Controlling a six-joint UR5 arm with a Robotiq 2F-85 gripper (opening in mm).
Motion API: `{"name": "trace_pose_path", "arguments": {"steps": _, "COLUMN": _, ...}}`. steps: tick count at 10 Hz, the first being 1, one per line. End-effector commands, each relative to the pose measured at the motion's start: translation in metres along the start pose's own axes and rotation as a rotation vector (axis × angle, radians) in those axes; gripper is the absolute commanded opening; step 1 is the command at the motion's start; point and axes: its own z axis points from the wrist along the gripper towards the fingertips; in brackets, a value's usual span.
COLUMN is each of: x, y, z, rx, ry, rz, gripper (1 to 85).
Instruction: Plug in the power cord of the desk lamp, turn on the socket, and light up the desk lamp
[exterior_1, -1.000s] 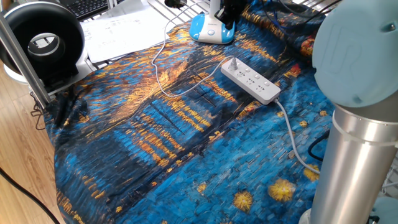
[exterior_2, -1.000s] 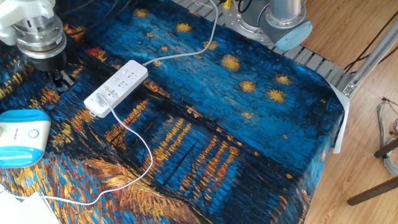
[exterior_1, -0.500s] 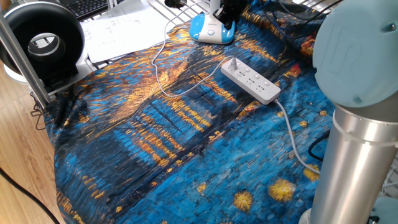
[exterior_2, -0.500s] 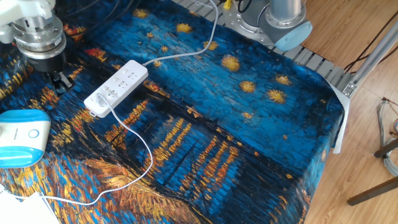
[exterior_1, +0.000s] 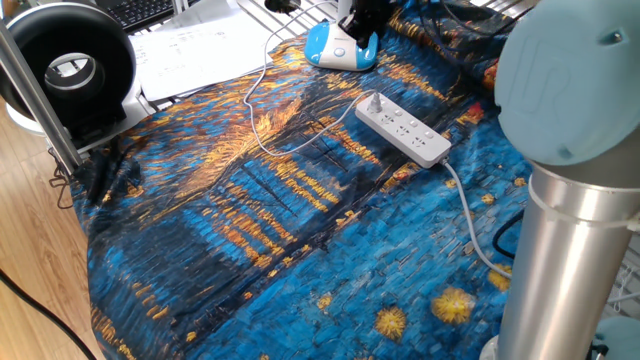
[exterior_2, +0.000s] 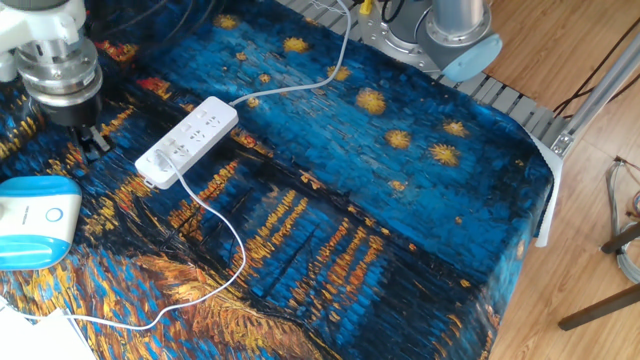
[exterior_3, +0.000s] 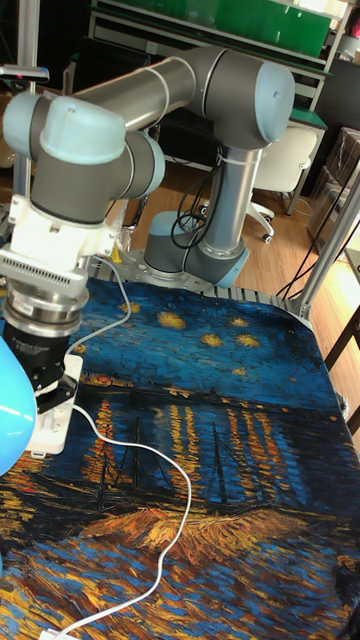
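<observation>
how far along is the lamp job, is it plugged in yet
The plug looks done: the power cord ends in the end outlet of the socket. In hand: the end effector hangs between socket and lamp base. Whether the socket switch is on can't be told; the lamp remains.

Open cloth ahead of the power strip, crowding near the lamp base

A wide stretch of tablecloth (exterior_2: 400, 210) is lying free, while the power strip (exterior_2: 187, 141), its grey cable (exterior_2: 330, 70), the thin white cord (exterior_2: 225, 230) looping across, and the lamp base (exterior_2: 35, 222) are hemming in the gripper (exterior_2: 92, 140).
</observation>
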Motion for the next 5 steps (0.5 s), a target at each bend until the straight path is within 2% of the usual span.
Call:
{"name": "trace_pose_path", "arguments": {"steps": 1, "x": 0.003, "y": 0.001, "z": 0.009, "rx": -0.008, "ry": 0.029, "rz": 0.069, "gripper": 1.3}}
{"name": "trace_pose_path", "arguments": {"steps": 2, "x": 0.007, "y": 0.0, "z": 0.009, "rx": 0.0, "ry": 0.044, "rz": 0.118, "gripper": 1.3}}
{"name": "trace_pose_path", "arguments": {"steps": 3, "x": 0.009, "y": 0.007, "z": 0.008, "rx": -0.025, "ry": 0.053, "rz": 0.176, "gripper": 1.3}}
{"name": "trace_pose_path", "arguments": {"steps": 5, "x": -0.001, "y": 0.01, "z": 0.01, "rx": -0.051, "ry": 0.036, "rz": 0.196, "gripper": 1.3}}
